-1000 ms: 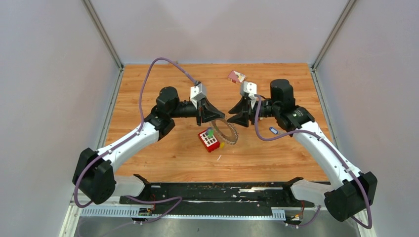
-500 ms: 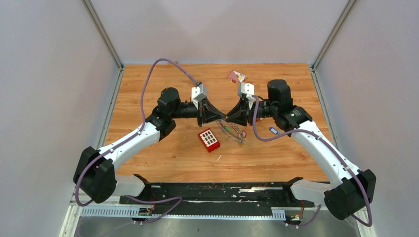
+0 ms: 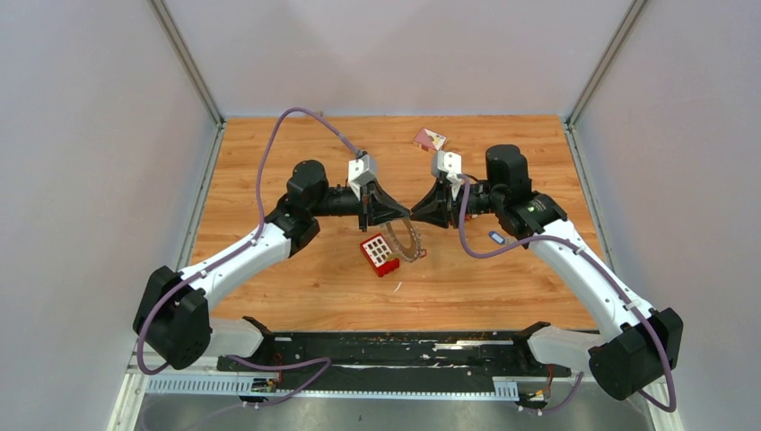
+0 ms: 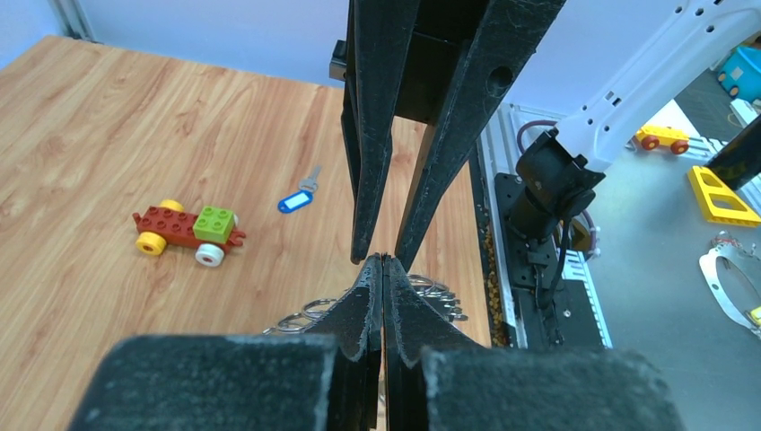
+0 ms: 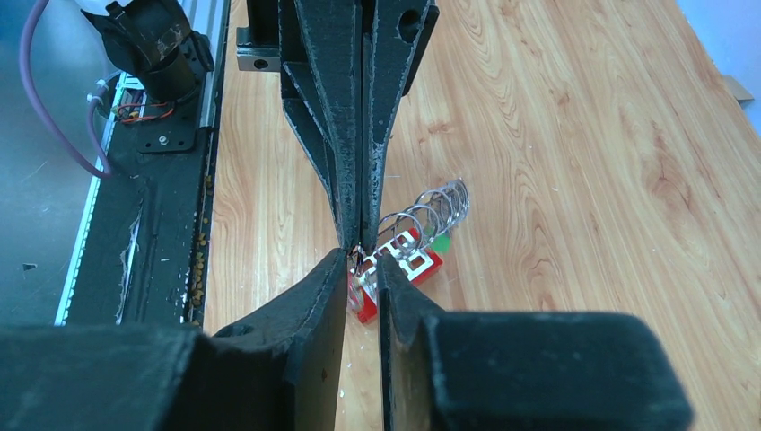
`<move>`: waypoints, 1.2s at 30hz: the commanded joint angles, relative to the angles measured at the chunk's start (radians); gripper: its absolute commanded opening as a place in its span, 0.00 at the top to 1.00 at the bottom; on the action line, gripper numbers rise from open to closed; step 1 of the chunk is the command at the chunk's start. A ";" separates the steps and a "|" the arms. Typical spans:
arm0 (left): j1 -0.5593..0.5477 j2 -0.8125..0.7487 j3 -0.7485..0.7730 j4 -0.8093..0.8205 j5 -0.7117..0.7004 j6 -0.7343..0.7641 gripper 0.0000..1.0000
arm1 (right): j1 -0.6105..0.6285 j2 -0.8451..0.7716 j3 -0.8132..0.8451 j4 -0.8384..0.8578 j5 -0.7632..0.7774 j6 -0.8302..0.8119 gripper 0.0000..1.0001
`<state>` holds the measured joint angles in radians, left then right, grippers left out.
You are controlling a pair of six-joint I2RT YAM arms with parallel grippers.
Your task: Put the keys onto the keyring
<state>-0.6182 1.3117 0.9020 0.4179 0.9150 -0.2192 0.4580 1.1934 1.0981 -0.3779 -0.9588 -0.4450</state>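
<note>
- The worktop point(image 3: 296, 153) is a board with an orange-brown wood-grain finish. It sits between pale, plain walls, with a black rail along its near edge.
- The keyring point(image 5: 438, 206) is thin, shiny silver wire wound in many small loops around a large circle with an open centre. It hangs tilted above the middle of the worktop, between the two arms and just over the red brick point(image 3: 380, 254).
- The left gripper point(image 4: 383, 262) has matt black, rough-grained fingers point(image 4: 363, 296) that taper to thin points. They are pressed flat together on the keyring's rim, and wire loops show on both sides of the tips.
- The right gripper point(image 5: 363, 265) meets it tip to tip. Its fingers point(image 5: 314, 296) stand a narrow slit apart at the same part of the rim; I cannot tell whether they press on the wire.
- The red brick is a blocky piece of plastic whose upper face shows a grid of pale squares.
- A green tag point(image 5: 441, 242) peeks out just beside the brick, under the ring.
- One of the keys, a blue-tagged key point(image 4: 295, 201), lies flat on the wood well to the right of the ring. It has a small silver blade on an oblong blue plastic tag.
- A toy car point(image 4: 188, 229), built of red and green studded bricks with yellow and white wheels, stands below the right gripper.
</note>
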 commanded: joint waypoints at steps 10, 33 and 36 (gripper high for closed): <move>-0.006 -0.015 -0.011 0.122 0.038 -0.039 1.00 | 0.005 0.000 -0.030 0.031 0.000 -0.054 0.82; -0.005 0.001 -0.044 0.189 0.023 -0.077 1.00 | 0.009 -0.007 -0.049 0.099 -0.051 0.010 0.90; -0.006 0.003 -0.049 0.195 0.019 -0.077 1.00 | 0.011 -0.014 -0.052 0.102 -0.068 0.008 0.94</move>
<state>-0.6182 1.3159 0.8562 0.5240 0.9295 -0.2771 0.4629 1.1934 1.0481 -0.3386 -0.9802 -0.4397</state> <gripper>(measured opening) 0.006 0.091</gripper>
